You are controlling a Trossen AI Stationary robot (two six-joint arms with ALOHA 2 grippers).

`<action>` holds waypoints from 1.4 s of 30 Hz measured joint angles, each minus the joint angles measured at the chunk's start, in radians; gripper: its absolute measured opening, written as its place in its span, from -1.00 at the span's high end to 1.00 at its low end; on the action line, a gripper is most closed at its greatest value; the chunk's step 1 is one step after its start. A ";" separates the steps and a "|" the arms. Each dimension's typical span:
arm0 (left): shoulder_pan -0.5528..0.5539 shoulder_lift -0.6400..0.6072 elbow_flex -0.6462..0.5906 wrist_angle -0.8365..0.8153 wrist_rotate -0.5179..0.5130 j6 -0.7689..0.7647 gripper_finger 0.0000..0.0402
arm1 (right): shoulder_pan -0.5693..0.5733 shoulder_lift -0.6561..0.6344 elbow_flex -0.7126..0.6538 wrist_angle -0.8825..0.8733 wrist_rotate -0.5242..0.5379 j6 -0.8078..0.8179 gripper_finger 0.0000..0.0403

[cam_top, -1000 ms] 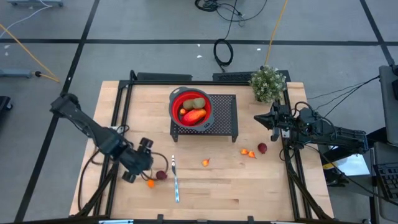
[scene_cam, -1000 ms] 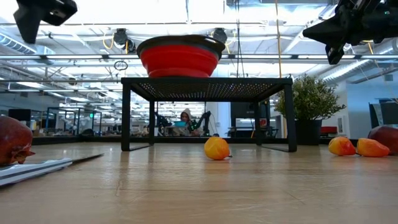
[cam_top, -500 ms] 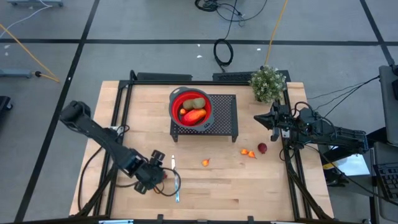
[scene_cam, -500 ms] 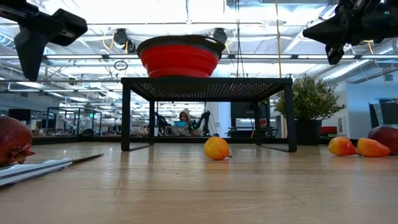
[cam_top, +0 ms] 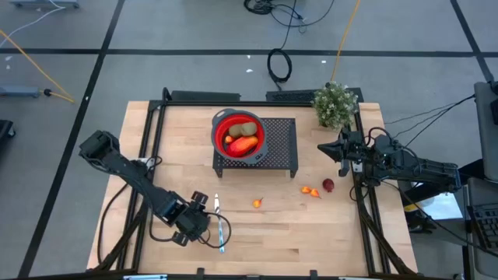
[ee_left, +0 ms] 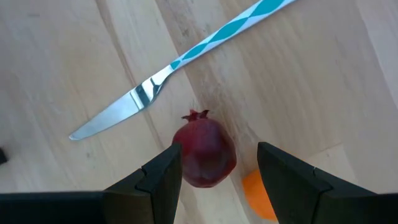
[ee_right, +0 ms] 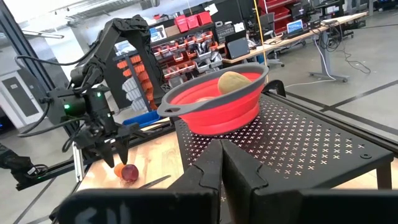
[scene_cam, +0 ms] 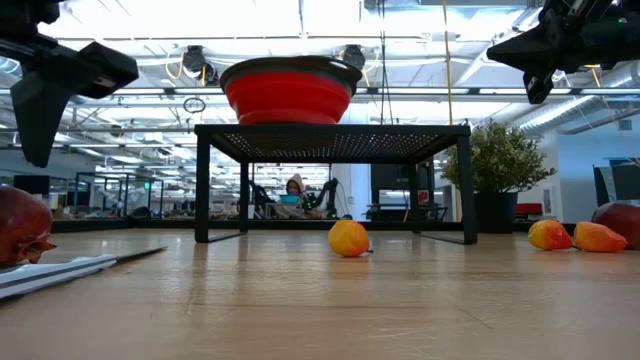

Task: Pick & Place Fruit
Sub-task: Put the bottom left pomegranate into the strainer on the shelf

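Note:
My left gripper (ee_left: 217,169) is open and hangs above a dark red fruit (ee_left: 205,155), one finger on each side and clear of it; a small orange fruit (ee_left: 258,196) lies beside it. In the high view this gripper (cam_top: 193,219) hides both. The red bowl (cam_top: 239,134) holds a kiwi-like piece (cam_top: 247,128), a red-orange oval (cam_top: 243,144) and an orange bit. One orange fruit (cam_top: 257,203), two more (cam_top: 310,190) and a dark red one (cam_top: 328,185) lie on the table. My right gripper (cam_top: 321,148) is shut and waits in the air at the right.
A silver knife (cam_top: 220,228) with a pale striped handle lies just right of the left gripper. The bowl stands on a black mesh stand (cam_top: 282,148). A potted plant (cam_top: 335,103) sits at the far right corner. Bare wood lies along the near edge.
My left gripper has moved toward the table's right and slightly toward the near edge, and has come down over the dark red and orange fruits by the knife. It stays open. The fruits and the right arm have kept still.

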 joint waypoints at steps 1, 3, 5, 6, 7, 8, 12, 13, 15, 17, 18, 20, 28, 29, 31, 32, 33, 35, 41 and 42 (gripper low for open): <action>0.000 0.000 0.000 0.000 0.000 -0.011 -0.04 | 0.000 0.000 0.000 0.000 0.000 0.000 1.00; 0.002 0.000 0.000 0.001 0.000 -0.034 -0.04 | 0.000 0.000 0.000 0.000 0.000 0.000 1.00; 0.003 0.000 0.000 0.001 0.000 -0.060 -0.04 | 0.000 0.000 0.000 0.000 0.000 0.000 1.00; 0.003 0.000 0.000 0.000 0.000 -0.073 -0.04 | 0.000 0.000 0.000 0.000 0.000 0.000 1.00; 0.003 0.000 0.000 0.001 0.000 -0.086 -0.04 | 0.000 0.000 0.000 0.000 0.000 0.000 1.00; 0.003 0.000 0.000 0.000 0.000 -0.103 -0.04 | 0.000 0.000 0.000 0.000 0.000 0.000 1.00; 0.002 0.000 0.000 0.000 0.001 -0.153 -0.04 | 0.000 0.000 0.000 0.000 0.000 0.000 1.00; 0.002 0.000 0.000 0.001 0.000 -0.162 -0.04 | 0.000 0.000 0.000 0.000 0.000 0.000 1.00; 0.002 0.000 0.000 0.001 0.001 -0.172 -0.04 | 0.000 0.000 0.000 0.000 0.000 0.000 1.00; 0.002 0.000 0.000 0.006 0.001 -0.174 -0.05 | 0.000 0.000 0.000 0.000 0.000 0.000 1.00; 0.002 0.000 0.000 0.015 0.001 -0.175 -0.05 | 0.000 0.000 0.000 0.000 0.000 0.000 1.00; 0.003 0.000 0.000 0.030 0.000 -0.173 -0.05 | 0.000 0.000 0.000 0.000 -0.002 0.000 1.00; 0.003 0.000 0.000 0.035 -0.022 -0.210 -0.27 | 0.000 0.000 0.000 0.000 -0.002 0.000 1.00; 0.003 0.000 0.000 0.035 -0.032 -0.214 -0.32 | 0.000 0.000 0.000 0.000 -0.002 0.000 1.00; 0.003 0.000 0.000 0.035 -0.050 -0.214 -0.41 | 0.000 0.000 0.000 0.000 -0.002 0.000 1.00; 0.003 0.000 0.000 0.035 -0.054 -0.213 -0.45 | 0.000 0.000 0.000 0.000 -0.002 0.000 1.00; 0.003 0.000 0.000 0.035 -0.054 -0.208 -0.49 | 0.000 0.000 0.000 0.000 -0.002 0.000 1.00; 0.003 0.000 0.000 0.034 -0.059 -0.193 -0.55 | 0.000 0.000 0.000 0.000 -0.002 0.000 1.00; 0.003 0.000 -0.032 0.036 -0.061 -0.168 -0.62 | 0.000 0.000 0.000 0.000 -0.002 0.000 1.00; 0.003 0.000 -0.043 0.038 -0.061 -0.171 -0.62 | 0.000 0.000 0.000 0.000 -0.002 0.000 1.00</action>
